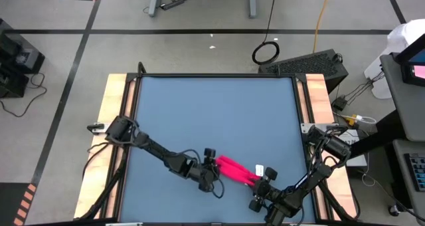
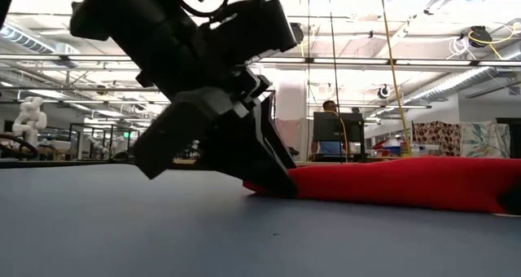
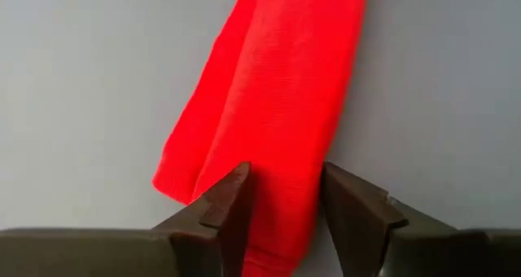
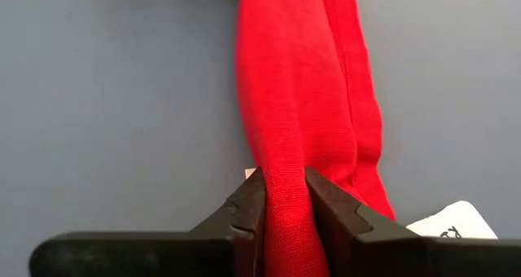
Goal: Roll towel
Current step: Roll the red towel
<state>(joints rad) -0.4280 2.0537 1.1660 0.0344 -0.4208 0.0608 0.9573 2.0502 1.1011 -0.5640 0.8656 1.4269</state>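
The towel [image 1: 232, 167] is a bright red cloth bunched into a narrow strip, lying on the blue table [image 1: 212, 113] near its front edge. A white tag [image 4: 452, 220] shows at its right end. My left gripper [image 3: 283, 197] is at the strip's left end, open and slanting down, with that end [image 3: 281, 220] between its fingers. In the low view its fingertips [image 2: 281, 183] reach the table beside the towel [image 2: 407, 179]. My right gripper [image 4: 285, 200] is shut on the strip's right end. My left gripper has a finger [image 3: 232, 195] overlapping the towel's left end, but I cannot tell whether the fingers touch the cloth. My right gripper pinches the bunched right end of the towel [image 4: 285, 167] between its two fingers, several gathered layers. It comes slanting down from the table's near right, along the strip. The towel lies on the table.
Wooden rails [image 1: 113, 119] line the table's left and right sides. The blue surface beyond the towel stretches to the far edge. A person [image 2: 330, 130] sits in the room far behind the table.
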